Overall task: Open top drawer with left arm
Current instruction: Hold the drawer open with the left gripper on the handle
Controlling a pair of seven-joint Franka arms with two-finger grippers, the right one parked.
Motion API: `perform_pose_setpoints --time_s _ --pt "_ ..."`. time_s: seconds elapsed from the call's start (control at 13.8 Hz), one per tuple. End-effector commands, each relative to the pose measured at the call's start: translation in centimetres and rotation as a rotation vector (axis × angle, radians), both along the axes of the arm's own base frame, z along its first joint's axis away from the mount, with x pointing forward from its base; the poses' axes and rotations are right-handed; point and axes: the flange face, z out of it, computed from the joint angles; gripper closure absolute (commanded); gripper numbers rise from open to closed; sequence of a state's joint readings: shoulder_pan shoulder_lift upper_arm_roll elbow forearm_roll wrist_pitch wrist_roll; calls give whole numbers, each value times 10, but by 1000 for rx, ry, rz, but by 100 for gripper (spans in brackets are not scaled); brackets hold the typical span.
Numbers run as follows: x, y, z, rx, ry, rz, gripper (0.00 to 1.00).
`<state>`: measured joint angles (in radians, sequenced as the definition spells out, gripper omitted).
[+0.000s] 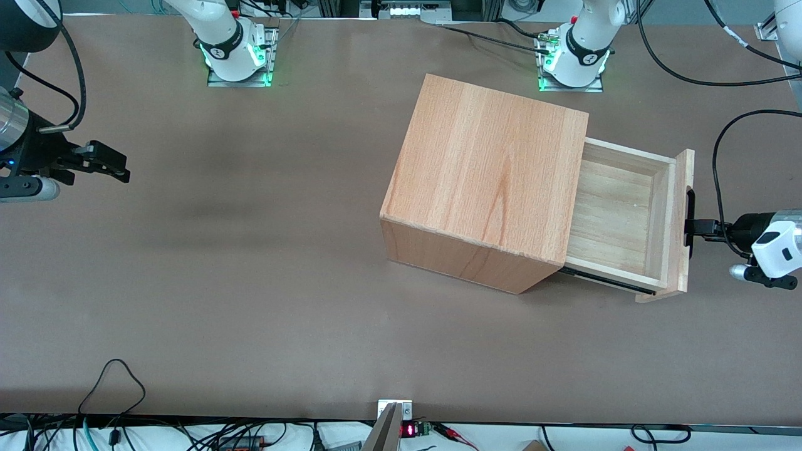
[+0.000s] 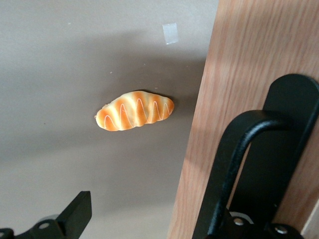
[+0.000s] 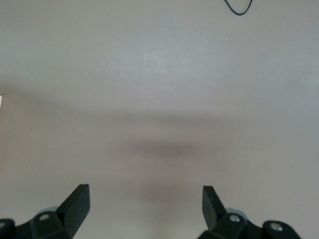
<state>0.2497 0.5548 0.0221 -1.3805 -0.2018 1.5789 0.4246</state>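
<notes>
— Gripper (image 1: 689, 228) of left arm (image 1: 774, 244): where is it seen?

— At the black bar handle (image 1: 690, 216) of the top drawer (image 1: 620, 219), held level w/ the handle's mid-section, in front of the drawer's front panel (image 1: 682, 219). The arm is seen reaching in from the working arm's end of the table (image 1: 250, 250).

— Clamped or released?

— Released. In the wrist view one black finger (image 2: 77, 211) is seen well apart from the handle (image 2: 239, 149), w/ bare table beneath it. The other finger is mostly hidden by the bar, so contact there can't be told. No squeeze on the bar is shown.

— And the drawer itself?

— Shown drawn well out of the wooden cabinet (image 1: 489, 181), toward the working arm's end. Its pale plank floor is exposed approx. in full, w/ nothing seen lying in it. The front panel is seen standing upright, and a dark runner is visible along the drawer's side nearest the front camera.

— Anything else pictured?

— A toy bread roll (image 2: 135, 110), orange w/ pale stripes, is seen in the wrist view lying on the table near the front panel but not touching it. A small pale strip of tape (image 2: 170, 33) is stuck to the table close by.
</notes>
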Motion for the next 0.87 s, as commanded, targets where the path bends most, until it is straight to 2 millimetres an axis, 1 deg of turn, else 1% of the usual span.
perform_pose_setpoints --time_s 0.0,0.14,0.29,0.36,0.58,0.8 --pt "1 32 4 21 -20 5 0" --pt "0 42 2 23 -20 17 0" --pt "-1 52 5 56 -28 14 0" --pt "-2 55 2 55 -24 17 0" --pt "-1 58 1 59 -33 24 0" --pt "0 58 -1 56 -38 11 0"
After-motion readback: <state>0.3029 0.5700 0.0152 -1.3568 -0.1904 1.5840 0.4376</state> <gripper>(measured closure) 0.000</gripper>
